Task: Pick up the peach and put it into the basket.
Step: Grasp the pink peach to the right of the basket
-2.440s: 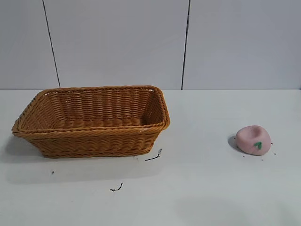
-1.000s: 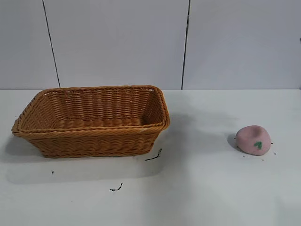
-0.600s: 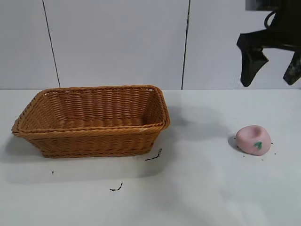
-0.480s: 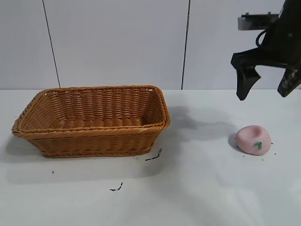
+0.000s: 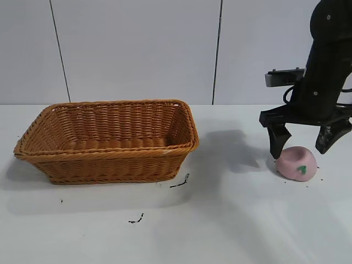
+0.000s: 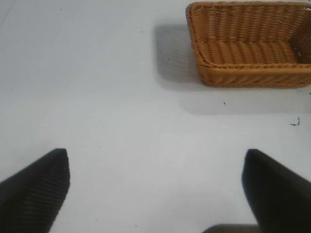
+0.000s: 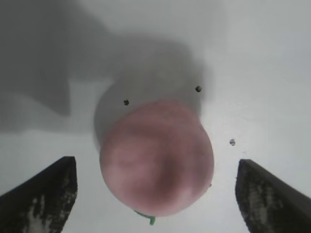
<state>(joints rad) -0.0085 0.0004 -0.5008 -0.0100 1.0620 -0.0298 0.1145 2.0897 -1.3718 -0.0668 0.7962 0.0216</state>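
Note:
The pale pink peach point(image 5: 297, 163) with a green leaf mark lies on the white table at the right. My right gripper point(image 5: 303, 147) is open and hangs low just above it, one finger on each side, not touching. In the right wrist view the peach point(image 7: 156, 158) sits between the two dark fingertips point(image 7: 46, 191). The orange-brown wicker basket point(image 5: 107, 140) stands at the left, with nothing in it. It also shows in the left wrist view point(image 6: 250, 43). My left gripper point(image 6: 156, 189) is open over bare table, out of the exterior view.
Small dark specks lie on the table in front of the basket point(image 5: 179, 183) and around the peach. A grey panelled wall stands behind the table. The white table point(image 5: 231, 220) stretches between basket and peach.
The right arm has come down into view from the top right. Its open gripper has dropped from well above the peach to just around its top. The peach and basket have not moved.

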